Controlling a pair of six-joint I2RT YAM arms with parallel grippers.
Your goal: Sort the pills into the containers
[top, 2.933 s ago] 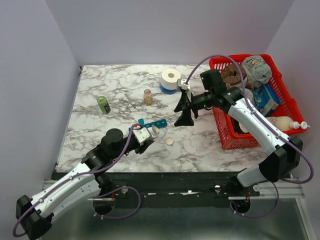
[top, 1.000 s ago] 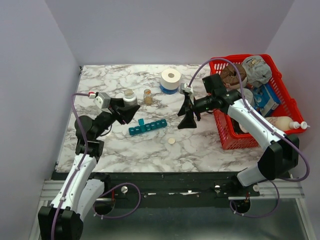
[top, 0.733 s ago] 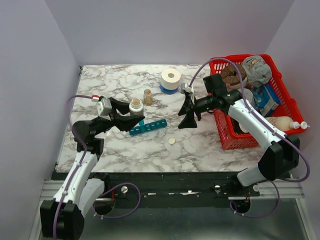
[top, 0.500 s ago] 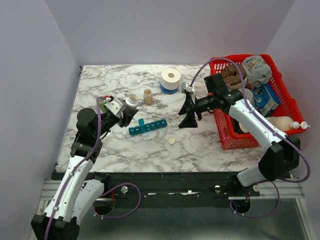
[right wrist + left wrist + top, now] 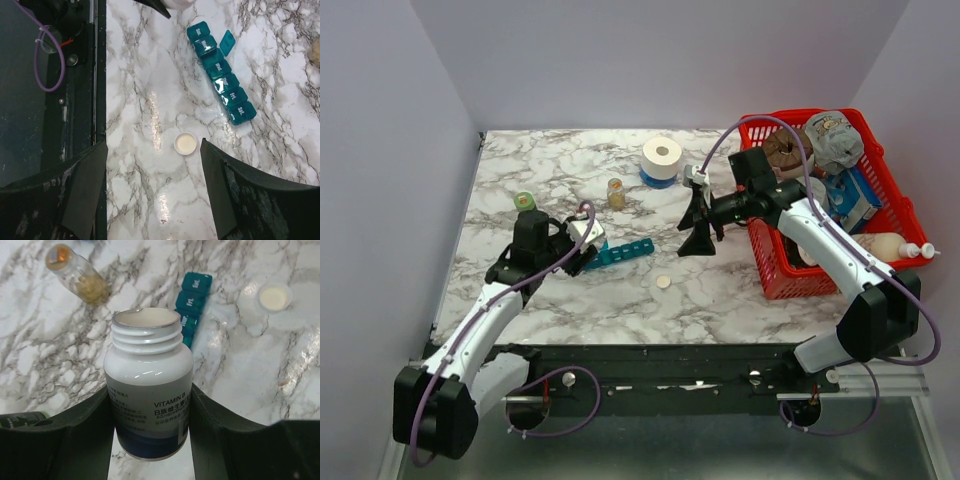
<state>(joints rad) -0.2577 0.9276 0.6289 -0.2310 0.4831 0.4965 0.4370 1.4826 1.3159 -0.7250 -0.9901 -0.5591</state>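
Our left pincer (image 5: 150, 407) pinches one white bottle (image 5: 148, 385) round its lower half, a finger on each side of the label. The bottle's mouth is uncapped and points away from the wrist. In the left wrist view the teal pill strip (image 5: 193, 300) starts just past that mouth and runs off toward 1 o'clock, with the "Sat" box at the far end. From above, the strip (image 5: 625, 252) lies on the marble table (image 5: 740, 290) with its long axis roughly from 8 to 2 o'clock. The left pincer (image 5: 582, 246) is at the strip's 8 o'clock end, so we judge the left arm to be the one placed to tip the bottle over the boxes. Our right pincer (image 5: 153, 150) is spread wide and empty. It hangs well apart from the strip, out toward its 2 o'clock end, looking down on the strip (image 5: 220, 70). We count one strip of about seven boxes, with one lid flipped up near the end by the bottle and the rest shut. We also count one loose white cap (image 5: 185, 143) at about 5 o'clock of the strip in the top view, and one amber jar (image 5: 80, 277) at 11 o'clock of the bottle in the left wrist view. We see no loose pills on the table or in the boxes. We take them to be in the bottle, though its inside is hidden.
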